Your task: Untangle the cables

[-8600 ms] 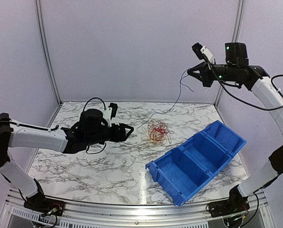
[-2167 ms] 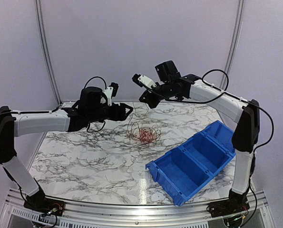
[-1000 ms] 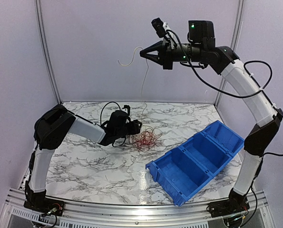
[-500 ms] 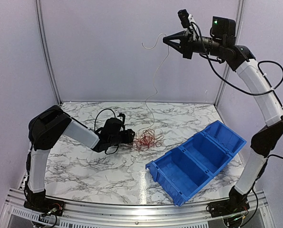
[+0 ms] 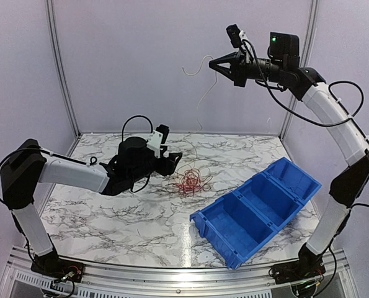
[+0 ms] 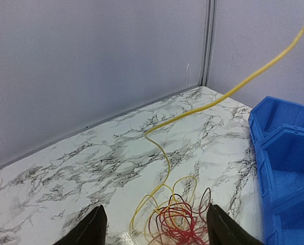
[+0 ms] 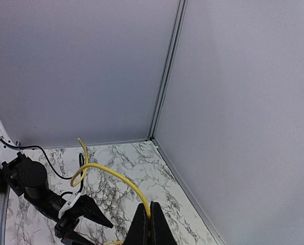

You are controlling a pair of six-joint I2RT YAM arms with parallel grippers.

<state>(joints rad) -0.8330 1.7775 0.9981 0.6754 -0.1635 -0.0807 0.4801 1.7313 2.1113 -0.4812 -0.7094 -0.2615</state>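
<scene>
Cables: one loose tangle on the marble table, mid-table toward the back, near the blue bin but apart from it. The loops are mostly red, with some orange-yellow ones at the rim. The strands are too thin and overlapped to count one by one. The heap itself is roughly round, with no clear long axis.

One yellow wire leaves the heap and is drawn out long. In the top view it rises steeply from the tangle, its long axis near vertical and leaning up and to the right. It ends at the right gripper, high over the back of the table. A short free end pokes past the fingertips and curls off to the left. In the right wrist view the same wire arcs over and runs down into the closed tips.

The right gripper points left, its jaws pressed together and clamped on the yellow wire.

The left gripper sits low over the table just left of the tangle and points right, at it. Its two fingers are spread wide with nothing gripped between them. The heap lies just ahead of and below the gap; whether anything touches cannot be told.

Counts: one tangle, one drawn-out wire, two arms, two grippers, one bin showing three compartments in the top view.
</scene>
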